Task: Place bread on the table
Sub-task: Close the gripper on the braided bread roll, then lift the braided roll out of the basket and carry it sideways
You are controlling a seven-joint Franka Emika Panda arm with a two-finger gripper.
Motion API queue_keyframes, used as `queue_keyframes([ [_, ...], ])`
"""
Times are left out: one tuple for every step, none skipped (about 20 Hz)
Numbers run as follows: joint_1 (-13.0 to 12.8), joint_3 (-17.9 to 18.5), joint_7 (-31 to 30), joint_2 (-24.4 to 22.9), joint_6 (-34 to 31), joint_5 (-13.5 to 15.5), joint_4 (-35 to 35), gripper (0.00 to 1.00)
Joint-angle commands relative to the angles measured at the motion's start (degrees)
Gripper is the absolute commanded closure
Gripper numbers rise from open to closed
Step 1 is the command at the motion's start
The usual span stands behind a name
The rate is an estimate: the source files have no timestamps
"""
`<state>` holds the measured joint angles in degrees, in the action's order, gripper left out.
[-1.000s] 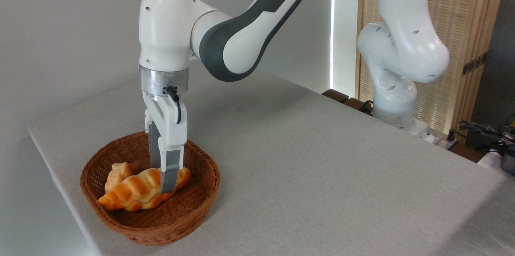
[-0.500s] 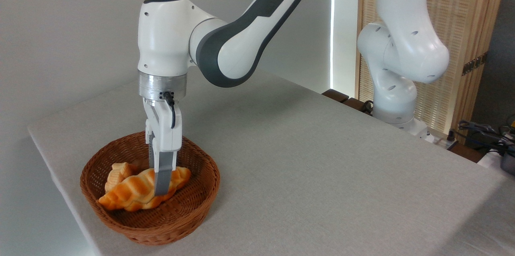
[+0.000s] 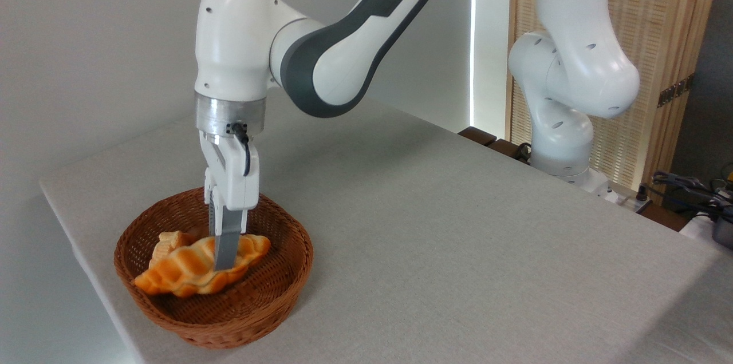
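Note:
The bread (image 3: 189,266), a long golden-orange croissant-shaped loaf with ridged segments, rests on the bottom of the round brown wicker basket (image 3: 275,278) at the table's left front. My gripper (image 3: 224,261) points down at a slight tilt and is shut on the bread near its middle, its near grey finger crossing the loaf's front. The far finger is hidden behind the loaf. The table (image 3: 435,238), covered in light grey-beige cloth, stretches to the right of the basket.
A small knobbly golden bun (image 3: 165,244) lies in the basket behind the loaf's left end. A second white robot arm stands at the table's far right edge. Cables and gear (image 3: 693,192) sit beyond the right edge.
The gripper has closed on the bread. The loaf has shifted slightly left in the basket, its left end nearer the rim.

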<state>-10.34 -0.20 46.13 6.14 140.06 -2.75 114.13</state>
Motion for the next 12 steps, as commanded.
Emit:
queue_keyframes([
  [0.0, 0.4, -0.6, -3.8, -4.7, 3.2, 0.1, 0.87],
  [0.1, 0.4, -0.5, -4.7, -6.5, 3.7, 0.1, 0.87],
  [0.0, 0.4, -0.5, -5.2, -7.3, 4.0, 0.1, 0.87],
  [0.0, 0.4, -0.5, -6.2, -9.2, 4.9, 0.2, 0.87],
  [0.0, 0.3, -0.4, -6.7, -10.3, 5.4, 0.2, 0.87],
  [0.0, 0.3, -0.5, -7.9, -12.6, 6.5, 0.2, 0.87],
  [0.0, 0.4, -0.6, -8.5, -13.8, 7.1, 0.2, 0.87],
  [0.0, 0.4, -0.9, -9.6, -15.8, 8.5, 0.3, 0.87],
  [0.0, 0.4, -1.5, -10.3, -17.0, 9.2, 0.3, 0.87],
  [0.0, 0.4, -3.0, -11.5, -19.3, 10.4, 0.4, 0.87],
  [-0.1, 0.4, -5.1, -12.5, -21.7, 10.7, 0.5, 0.86],
  [-0.2, 0.1, -6.6, -13.4, -24.1, 10.7, 0.5, 0.85],
])
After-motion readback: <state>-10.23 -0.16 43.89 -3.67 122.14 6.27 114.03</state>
